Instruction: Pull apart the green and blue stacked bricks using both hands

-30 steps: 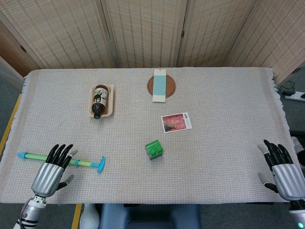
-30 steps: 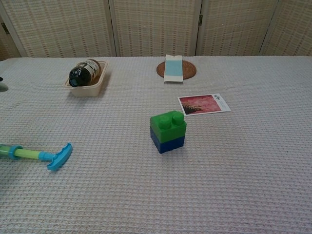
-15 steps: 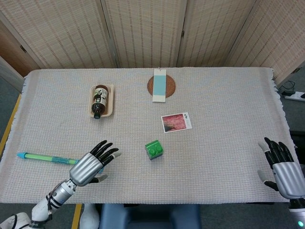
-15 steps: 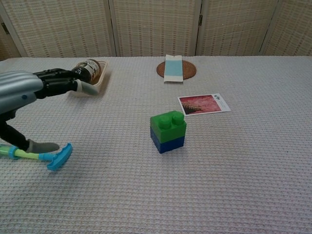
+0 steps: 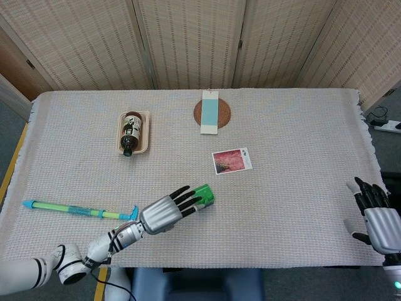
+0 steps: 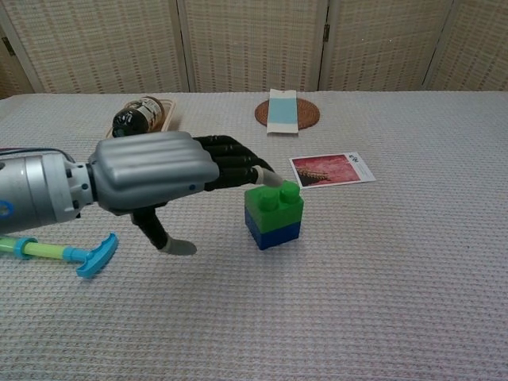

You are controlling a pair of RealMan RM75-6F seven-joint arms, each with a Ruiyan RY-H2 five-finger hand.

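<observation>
A green brick (image 6: 274, 204) sits stacked on a blue brick (image 6: 275, 231) near the middle of the table; from the head view only the green top (image 5: 205, 195) shows. My left hand (image 5: 165, 211) (image 6: 163, 176) reaches in from the left, fingers spread, holding nothing. Its fingertips (image 6: 270, 178) lie over the green brick's left top edge; whether they touch it I cannot tell. My right hand (image 5: 376, 218) hovers open at the table's right front edge, far from the bricks, and does not show in the chest view.
A blue-green syringe-like toy (image 5: 81, 211) (image 6: 59, 253) lies at the front left. A brown bottle (image 5: 131, 133) (image 6: 135, 116) rests in a beige tray at the back left. A photo card (image 5: 232, 160) (image 6: 331, 169) lies just behind the bricks; a pale blue card on a round coaster (image 5: 211, 113) (image 6: 286, 111) sits at the back.
My left hand has swept from the front left rightward across the table to the stacked bricks. My right hand has slipped slightly right and toward the table's edge. The bricks have not moved.
</observation>
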